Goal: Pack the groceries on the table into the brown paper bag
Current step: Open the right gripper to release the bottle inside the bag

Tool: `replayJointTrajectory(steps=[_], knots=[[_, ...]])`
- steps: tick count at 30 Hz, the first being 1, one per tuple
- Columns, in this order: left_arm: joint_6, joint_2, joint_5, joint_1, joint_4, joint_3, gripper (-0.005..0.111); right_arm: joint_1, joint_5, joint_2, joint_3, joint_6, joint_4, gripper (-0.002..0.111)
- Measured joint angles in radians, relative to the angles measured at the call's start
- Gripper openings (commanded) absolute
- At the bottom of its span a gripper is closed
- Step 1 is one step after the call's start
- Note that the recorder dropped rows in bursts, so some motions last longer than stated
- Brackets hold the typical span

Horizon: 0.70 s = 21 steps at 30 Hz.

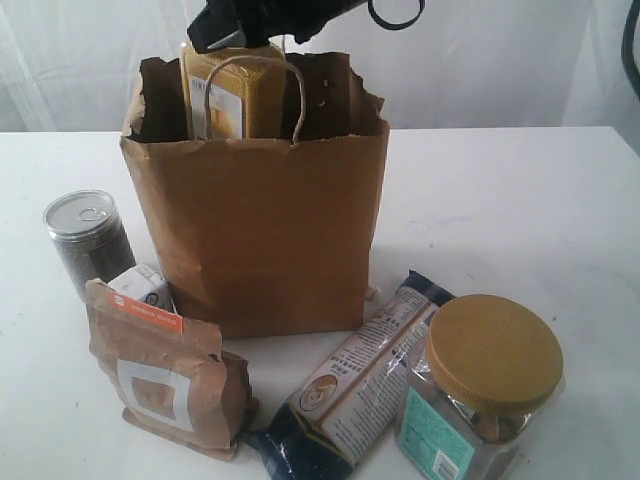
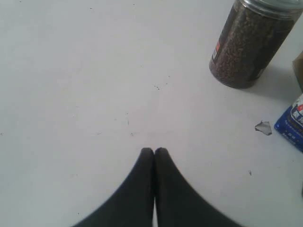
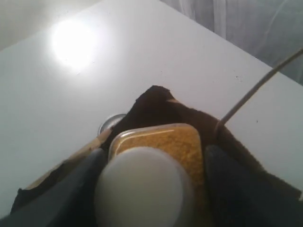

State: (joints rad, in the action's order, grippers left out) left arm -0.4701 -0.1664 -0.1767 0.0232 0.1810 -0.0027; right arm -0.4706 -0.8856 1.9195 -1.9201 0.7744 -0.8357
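Note:
The brown paper bag [image 1: 260, 230] stands upright on the white table [image 1: 520, 220]. My right gripper [image 1: 235, 35] [image 3: 155, 153] is shut on the yellow white-capped bottle [image 1: 232, 95] [image 3: 161, 139], which hangs upright in the bag's mouth, its lower part inside. Left of the bag is the grey can; in front of the bag are the white-blue carton [image 1: 145, 287] [image 2: 294, 124], the brown pouch [image 1: 165, 375], the dark-blue packet [image 1: 355, 385] and the gold-lidded jar [image 1: 485, 390]. My left gripper [image 2: 154, 150] is shut and empty above bare table [image 2: 71, 71], short of the can. The exterior view does not show it.
The bag's cord handle [image 1: 255, 65] arches in front of the bottle and its torn rim stands ragged. A small grey scrap [image 2: 263, 127] lies on the table near the carton. White curtain [image 1: 80, 60] hangs behind the table.

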Motion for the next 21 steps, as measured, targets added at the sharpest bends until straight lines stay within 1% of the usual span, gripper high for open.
replayJointTrajectory(steps=[3, 9, 11, 18, 21], knots=[[0.000, 0.000, 0.000, 0.000, 0.000, 0.000, 0.000, 0.000, -0.027, 0.008, 0.000, 0.000, 0.003, 0.002], [0.000, 0.000, 0.000, 0.000, 0.000, 0.000, 0.000, 0.000, -0.041, 0.025, 0.000, 0.002, 0.008, 0.026], [0.000, 0.000, 0.000, 0.000, 0.000, 0.000, 0.000, 0.000, -0.041, 0.029, 0.000, 0.002, 0.010, 0.030], [0.000, 0.000, 0.000, 0.000, 0.000, 0.000, 0.000, 0.000, -0.041, 0.029, 0.000, 0.002, 0.012, 0.032], [0.000, 0.000, 0.000, 0.000, 0.000, 0.000, 0.000, 0.000, -0.052, 0.029, 0.000, -0.002, 0.029, 0.038]])
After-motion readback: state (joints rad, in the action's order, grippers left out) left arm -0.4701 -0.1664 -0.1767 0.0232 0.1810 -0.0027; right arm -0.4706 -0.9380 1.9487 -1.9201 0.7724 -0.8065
